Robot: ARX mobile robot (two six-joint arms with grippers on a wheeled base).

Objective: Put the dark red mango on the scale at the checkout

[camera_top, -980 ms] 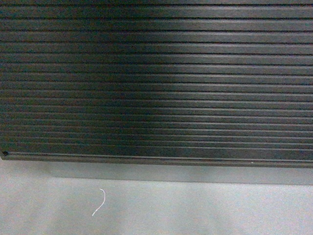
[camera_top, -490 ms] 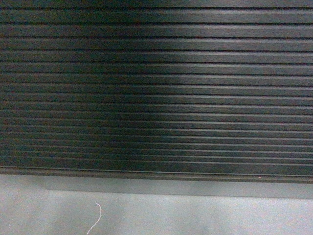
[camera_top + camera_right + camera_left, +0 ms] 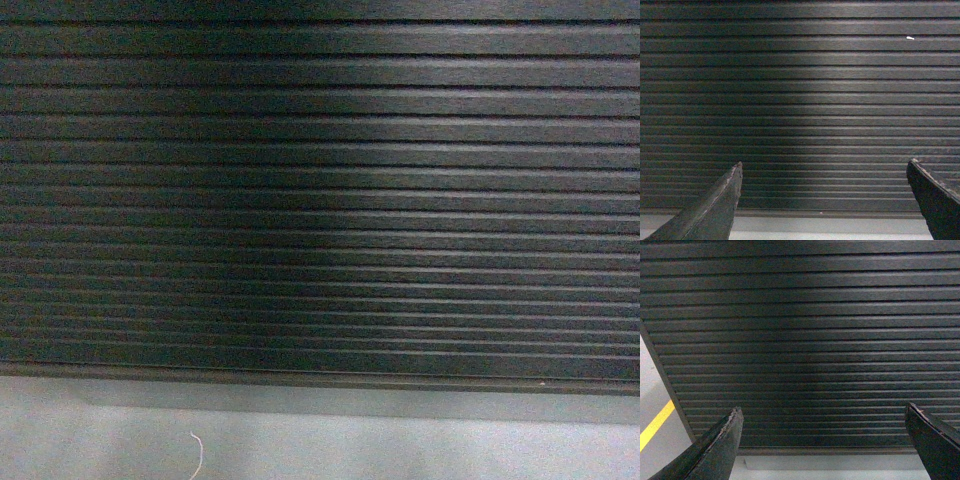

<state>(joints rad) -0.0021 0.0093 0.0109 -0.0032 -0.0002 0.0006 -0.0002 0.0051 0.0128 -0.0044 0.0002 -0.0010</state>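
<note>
We see one checkout, only its dark ribbed front panel, filling all three views. Below it runs a single strip of grey floor, with one thin white thread lying near the panel's foot and one yellow line beyond its left edge. Our left gripper and right gripper both stand spread wide, holding and touching nothing. We cannot see mango or scale.
</note>
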